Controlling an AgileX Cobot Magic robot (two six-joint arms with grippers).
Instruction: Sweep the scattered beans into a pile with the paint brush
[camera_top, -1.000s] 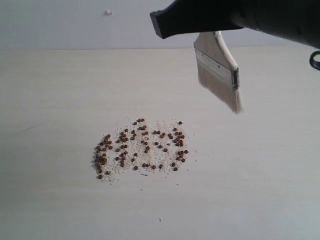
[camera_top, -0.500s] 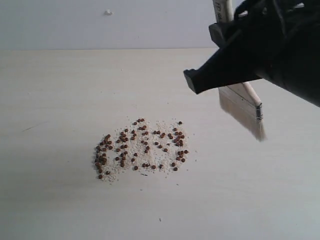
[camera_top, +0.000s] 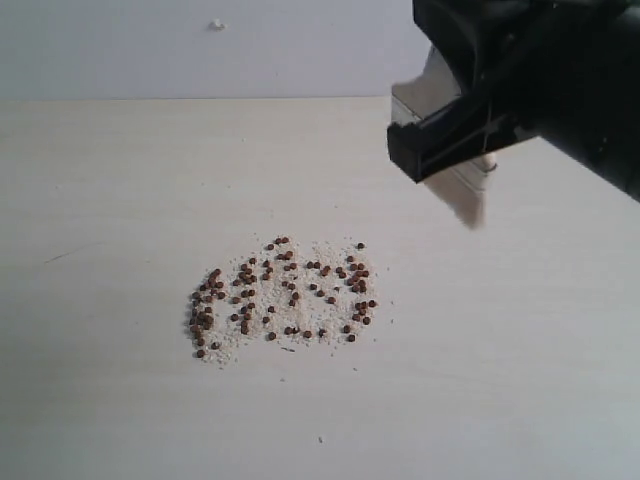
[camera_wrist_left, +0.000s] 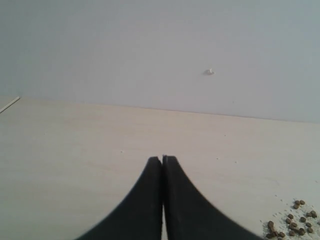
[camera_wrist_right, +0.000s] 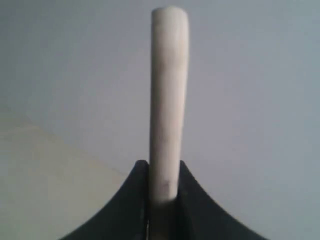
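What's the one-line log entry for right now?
right claw: shut on paint brush | paint brush: up in the air, not touching beans | left claw: shut, empty | beans: scattered

Robot lab test setup, likely: pale wood-grain desk (camera_top: 110, 410), plain grey-white wall (camera_top: 120, 50) behind it with one small white nub (camera_top: 217, 24) at upper left of the frame, black robot arm (camera_top: 590, 90) at upper right.

Table (camera_top: 120, 180): pale wood grain, flat.
Wall (camera_top: 110, 50): plain grey-white, behind table's far edge.
Bump (camera_top: 217, 24): small, white, on wall, left of centre.
Crumbs (camera_top: 228, 346): fine beige, mid-table.
Scratch (camera_top: 58, 255): short, dark, left.
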